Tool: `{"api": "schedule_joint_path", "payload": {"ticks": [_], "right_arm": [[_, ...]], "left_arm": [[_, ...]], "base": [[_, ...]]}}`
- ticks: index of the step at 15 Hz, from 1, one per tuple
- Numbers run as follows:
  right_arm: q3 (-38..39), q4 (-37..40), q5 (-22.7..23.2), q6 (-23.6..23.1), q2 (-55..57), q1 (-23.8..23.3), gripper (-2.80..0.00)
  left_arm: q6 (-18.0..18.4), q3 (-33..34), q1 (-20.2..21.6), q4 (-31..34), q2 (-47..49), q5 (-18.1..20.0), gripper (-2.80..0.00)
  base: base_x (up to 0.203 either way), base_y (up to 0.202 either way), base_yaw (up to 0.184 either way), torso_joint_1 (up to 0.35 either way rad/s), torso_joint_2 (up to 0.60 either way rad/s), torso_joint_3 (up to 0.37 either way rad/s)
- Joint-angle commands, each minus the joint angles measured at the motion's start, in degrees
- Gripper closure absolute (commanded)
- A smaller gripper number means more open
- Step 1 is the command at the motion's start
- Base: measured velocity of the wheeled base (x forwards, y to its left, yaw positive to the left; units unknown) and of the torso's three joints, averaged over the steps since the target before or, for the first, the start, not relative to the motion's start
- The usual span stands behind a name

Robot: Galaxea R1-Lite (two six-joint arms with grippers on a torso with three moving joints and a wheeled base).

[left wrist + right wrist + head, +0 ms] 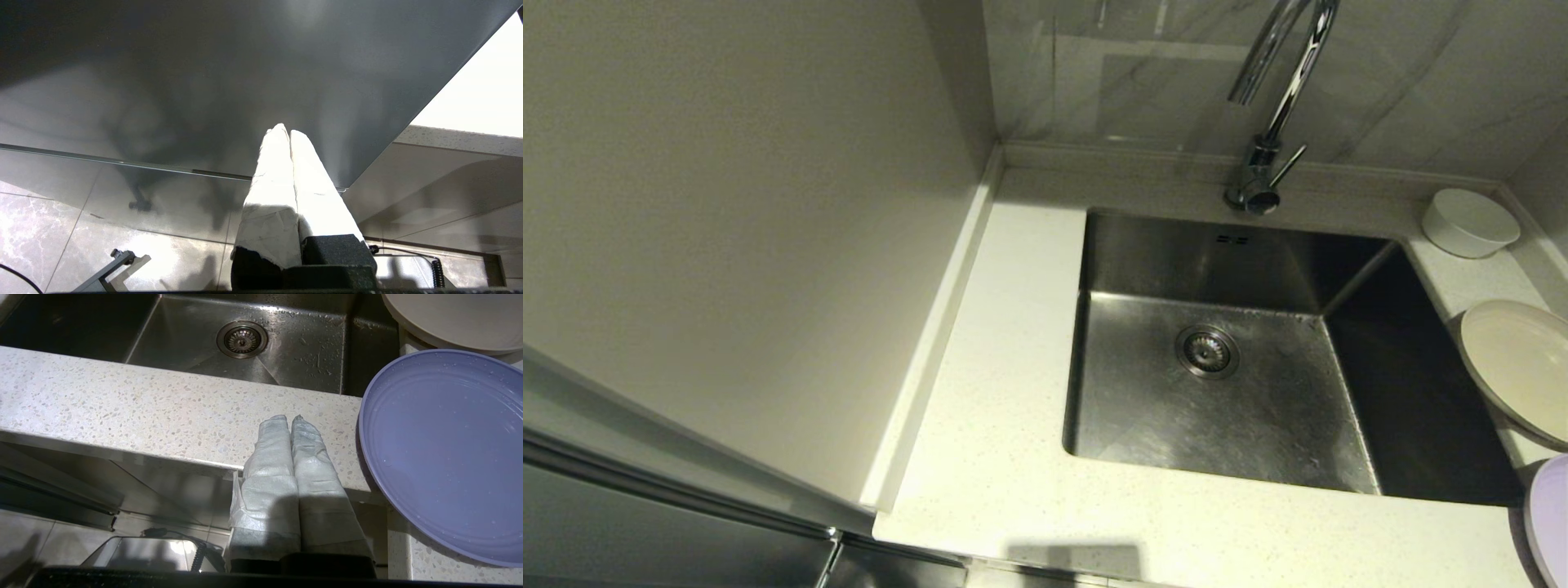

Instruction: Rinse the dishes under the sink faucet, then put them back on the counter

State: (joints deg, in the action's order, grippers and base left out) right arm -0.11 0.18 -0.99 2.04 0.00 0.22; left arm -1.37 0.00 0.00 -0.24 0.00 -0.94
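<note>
The steel sink (1225, 392) sits in the counter (988, 457) below the chrome faucet (1270, 98), and holds no dish. Three dishes stand on the counter to its right: a white bowl (1470, 222) at the back, a cream plate (1521, 367) in the middle, a lilac plate (1553, 514) nearest. My right gripper (291, 417) is shut and holds nothing, just in front of the counter's front edge (163, 453), beside the wet lilac plate (445, 453). My left gripper (284, 130) is shut on nothing, low down by a grey cabinet panel (245, 81). Neither arm shows in the head view.
A tall pale wall panel (727, 204) closes off the counter's left side. A tiled wall (1143, 73) rises behind the faucet. The sink's drain strainer (1207, 351) lies near the basin's middle. Water drops dot the sink floor (302, 339).
</note>
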Motion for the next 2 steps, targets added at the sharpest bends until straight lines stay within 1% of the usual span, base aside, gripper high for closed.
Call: {"api": "schedule_joint_path", "payload": {"ticks": [1,2], "right_arm": [[0.0,0.0,-0.1,0.1,0.1,0.0,0.0],[0.0,0.0,-0.1,0.1,0.1,0.0,0.0]], "left_arm": [[0.0,0.0,0.0,0.0,-0.1,0.0,0.0],[0.0,0.0,0.0,0.0,-0.1,0.0,0.0]], "base": [[0.0,0.0,0.0,0.0,0.0,0.0],[0.0,0.0,0.0,0.0,0.0,0.0]]}}
